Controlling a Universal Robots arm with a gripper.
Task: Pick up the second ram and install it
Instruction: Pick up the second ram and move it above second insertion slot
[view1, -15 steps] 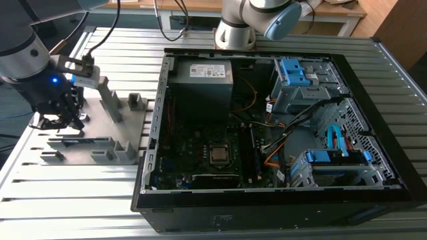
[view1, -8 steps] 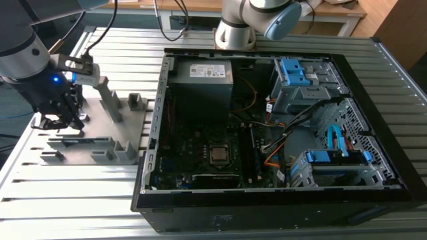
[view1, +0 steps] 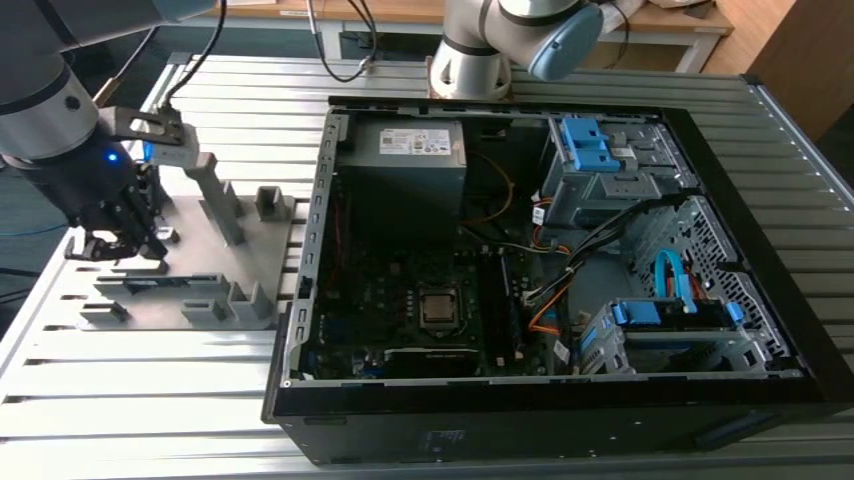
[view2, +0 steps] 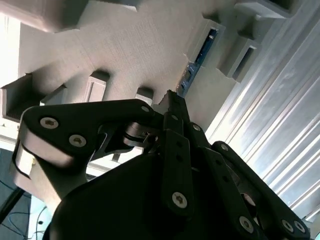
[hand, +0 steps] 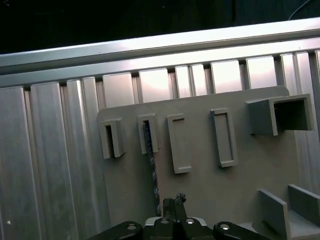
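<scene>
Here, I am holding the gripper (hand: 173, 201) low over the grey holder plate (hand: 210, 185), its jaws drawn together and their tips sitting at the near end of the second ram (hand: 151, 165); they are not pinching it. The ram is standing on edge, its far end in a slotted block of the plate, which is lying on the ribbed metal bench (view1: 147, 400). Beyond, toward the exterior view's right, the open computer case (view1: 441, 435) is lying on its side.
</scene>
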